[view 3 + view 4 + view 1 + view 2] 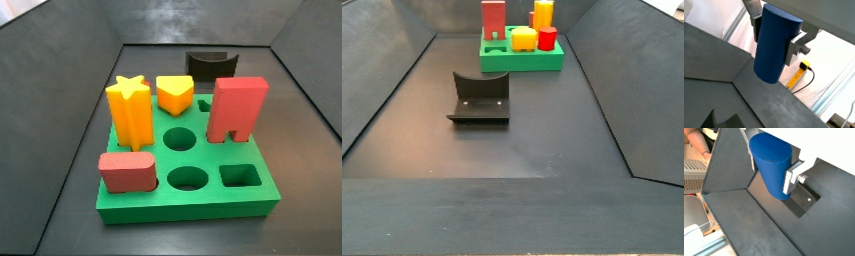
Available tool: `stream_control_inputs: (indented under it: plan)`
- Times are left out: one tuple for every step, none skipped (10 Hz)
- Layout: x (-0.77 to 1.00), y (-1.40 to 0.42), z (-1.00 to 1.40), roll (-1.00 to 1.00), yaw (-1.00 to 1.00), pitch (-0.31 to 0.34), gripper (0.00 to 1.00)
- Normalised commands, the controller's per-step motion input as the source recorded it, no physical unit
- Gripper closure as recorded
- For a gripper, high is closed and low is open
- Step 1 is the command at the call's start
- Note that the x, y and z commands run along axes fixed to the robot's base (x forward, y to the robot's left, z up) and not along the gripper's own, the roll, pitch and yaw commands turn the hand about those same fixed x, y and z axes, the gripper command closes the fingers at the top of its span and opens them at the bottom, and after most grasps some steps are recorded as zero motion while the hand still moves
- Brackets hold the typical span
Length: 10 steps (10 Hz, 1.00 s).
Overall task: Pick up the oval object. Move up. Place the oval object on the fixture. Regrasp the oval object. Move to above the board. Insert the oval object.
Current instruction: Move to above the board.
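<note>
One gripper (774,42), one oval object (774,45), one board (187,200), one fixture (480,98).

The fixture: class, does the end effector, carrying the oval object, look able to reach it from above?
Probably yes. The fixture stands alone on bare floor, its notch unoccupied, apart from the board. The end effector, out of both side views, grips the oval object.

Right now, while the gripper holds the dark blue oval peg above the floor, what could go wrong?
1. The gripper pinches the dark blue oval peg only around its middle in both wrist views; both ends stick out, so it may tilt or slip.
2. The black fixture has a narrow curved notch; a tilted peg may miss it.
3. On the green board, red and yellow pieces stand beside the open holes, so insertion may collide.
</note>
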Motion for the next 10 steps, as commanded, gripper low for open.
stream_control_inputs:
  plan:
    - [0.02,-0.03,0.29,-0.04,0.1,0.096,1.0]
    - [-0.93,-1.0,0.21,-1.0,-0.13,-0.053,1.0]
    - [-0.95,-1.0,0.19,-1.0,-0.13,-0.074,1.0]
    - [-1.0,-0.99,0.2,-1.0,-0.13,-0.088,1.0]
    - [-1.0,-0.9,0.16,-1.0,-0.12,-0.102,1.0]
    - [-1.0,-0.84,0.15,-1.0,-0.12,-0.11,1.0]
    - [-0.82,-0.62,0.11,-1.0,-0.13,-0.11,1.0]
    - [-0.57,-0.4,0.08,-1.0,-0.14,-0.103,1.0]
    - [-0.31,-0.17,0.03,-1.0,-0.14,-0.092,1.0]
    - [-0.22,-0.1,0.02,-1.0,-0.14,-0.087,1.0]
